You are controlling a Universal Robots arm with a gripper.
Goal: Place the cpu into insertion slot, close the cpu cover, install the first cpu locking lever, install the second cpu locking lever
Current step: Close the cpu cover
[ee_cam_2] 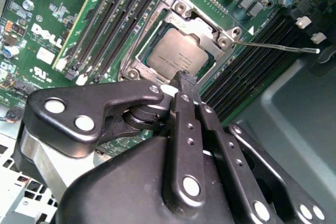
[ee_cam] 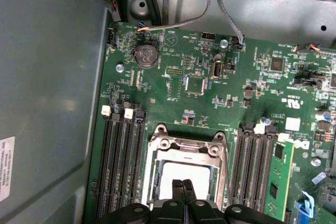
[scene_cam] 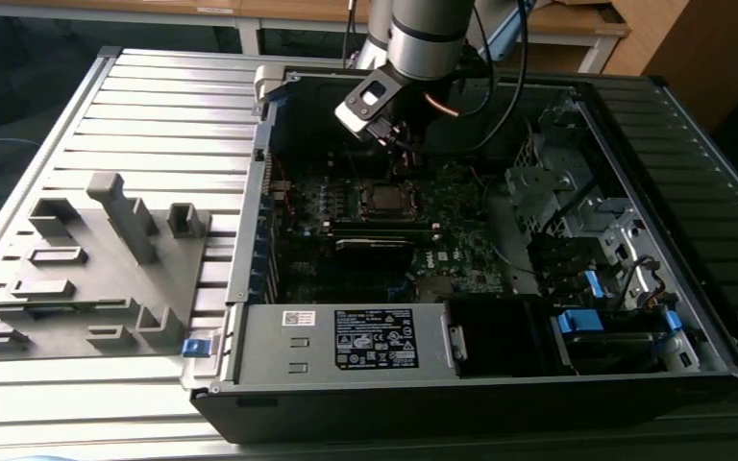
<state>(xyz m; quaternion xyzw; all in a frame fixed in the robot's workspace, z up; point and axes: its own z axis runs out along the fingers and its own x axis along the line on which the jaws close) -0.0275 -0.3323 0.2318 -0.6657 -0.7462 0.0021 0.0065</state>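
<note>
**Chip in its slot, cover down, one lever not yet latched**

Inside the open black metal computer case (scene_cam: 472,408) lying on its side, the arm's black gripper (ee_cam_2: 185,80) hangs over the green circuit board (ee_cam: 210,85), fingers pressed together on nothing, tips just above the socket. The cpu cover (ee_cam_2: 206,29), a thin silvery metal frame, appears folded down around the cpu (ee_cam_2: 176,56), a flat grey-topped square chip seated in its slot. One thin wire lever (ee_cam_2: 278,48) juts free beside the socket, so one latching step looks undone.

A white printed label (scene_cam: 375,339) sat on the power supply box (scene_cam: 280,363), its print too small to read. White logo lettering (ee_cam_2: 46,33) marked the green motherboard (ee_cam_2: 68,1). Another label (ee_cam: 6,167) stood on the case wall (ee_cam: 52,77).
</note>
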